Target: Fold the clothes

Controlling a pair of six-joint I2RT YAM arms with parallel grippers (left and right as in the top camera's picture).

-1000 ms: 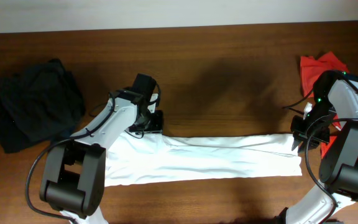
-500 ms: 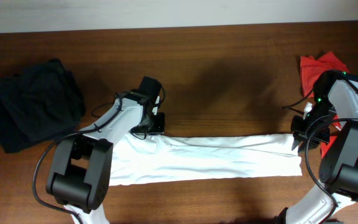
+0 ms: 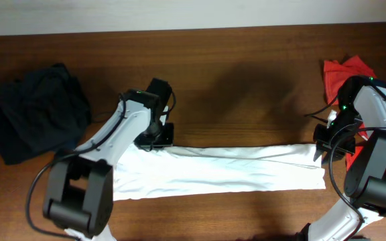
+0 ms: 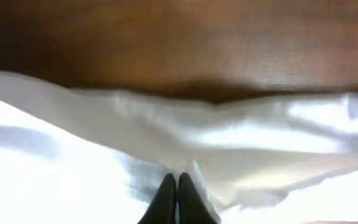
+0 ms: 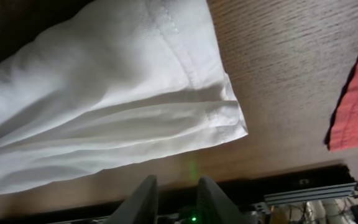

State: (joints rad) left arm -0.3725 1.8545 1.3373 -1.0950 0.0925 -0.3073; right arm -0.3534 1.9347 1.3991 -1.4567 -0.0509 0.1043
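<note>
The white T-shirt (image 3: 226, 171) lies folded into a long band along the table's front. My left gripper (image 3: 154, 137) is at the band's upper left edge. In the left wrist view its fingers (image 4: 177, 180) are pressed together, pinching a small ridge of the white fabric (image 4: 260, 137). My right gripper (image 3: 322, 146) sits at the band's right end. Its fingers (image 5: 176, 193) stand apart with nothing between them, just short of the shirt's hemmed corner (image 5: 104, 93).
A crumpled black garment (image 3: 35, 114) lies at the far left of the wooden table (image 3: 246, 80). A red garment (image 3: 344, 70) lies at the back right, beside the right arm, and shows at the edge of the right wrist view (image 5: 356, 106).
My left gripper has closed on the shirt's upper edge and shifted slightly left. The right arm has stayed in place.
</note>
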